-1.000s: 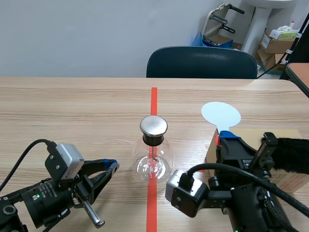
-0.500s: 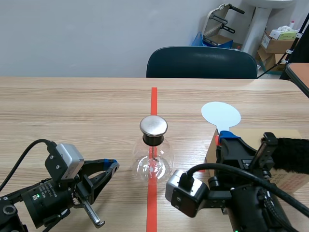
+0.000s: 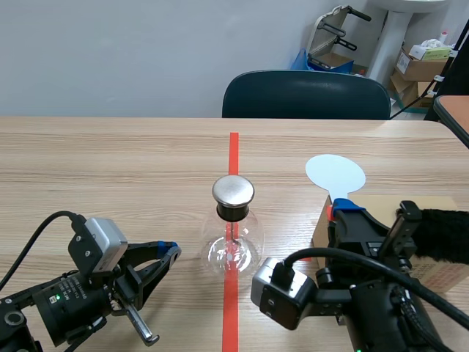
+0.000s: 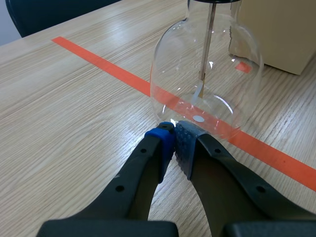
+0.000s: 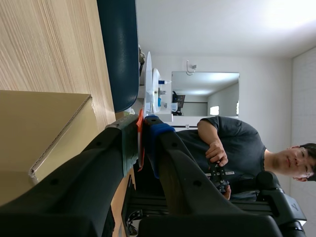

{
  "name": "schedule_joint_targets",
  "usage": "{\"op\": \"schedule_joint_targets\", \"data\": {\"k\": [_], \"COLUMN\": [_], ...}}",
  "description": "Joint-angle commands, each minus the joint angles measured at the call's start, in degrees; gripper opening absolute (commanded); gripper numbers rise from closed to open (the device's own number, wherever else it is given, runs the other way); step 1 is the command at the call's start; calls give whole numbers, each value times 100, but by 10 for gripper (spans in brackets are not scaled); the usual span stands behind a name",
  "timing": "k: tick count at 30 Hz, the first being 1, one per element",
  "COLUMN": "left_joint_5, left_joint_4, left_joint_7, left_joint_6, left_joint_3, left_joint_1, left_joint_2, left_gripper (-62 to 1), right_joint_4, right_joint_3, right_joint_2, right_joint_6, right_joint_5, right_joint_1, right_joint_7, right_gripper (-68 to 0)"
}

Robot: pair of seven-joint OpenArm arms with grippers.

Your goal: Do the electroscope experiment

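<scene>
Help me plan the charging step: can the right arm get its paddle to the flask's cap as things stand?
Probably yes. The right gripper holds the paddle flat by the box, and nothing stands between it and the cap. The left gripper sits low by the flask, clear of that path.

One glass electroscope flask [image 3: 233, 236] stands just ahead of the left end effector [image 4: 174, 140], topped by one metal cap [image 3: 233, 191]. One white round paddle [image 3: 335, 174] sits between the fingers of the right end effector [image 5: 142, 131] — two end effectors in all. One cardboard box [image 4: 281, 29] and one black furry strip [image 3: 440, 235] lie beside the right end effector. One desk [image 3: 110, 169], one orange-red tape line [image 3: 233, 150], and one dark chair [image 3: 306, 95] far ahead of both end effectors. One person [image 5: 232, 143] shows beyond the right end effector.
</scene>
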Motion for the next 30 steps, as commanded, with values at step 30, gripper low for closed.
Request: {"op": "schedule_joint_targets", "data": {"k": [30], "left_joint_5": [-15], "left_joint_4": [131], "left_joint_7": [-208], "left_joint_6": [7], "left_joint_3": [-7], "left_joint_1": [11], "left_joint_2": [28], "left_gripper": [-565], "right_joint_4": [127], "right_joint_3": [7], "right_joint_2": [48], "right_joint_6": [-81], "right_joint_5": [-4], "right_joint_1": [66], "right_joint_7": [-22], "right_gripper": [-658]}}
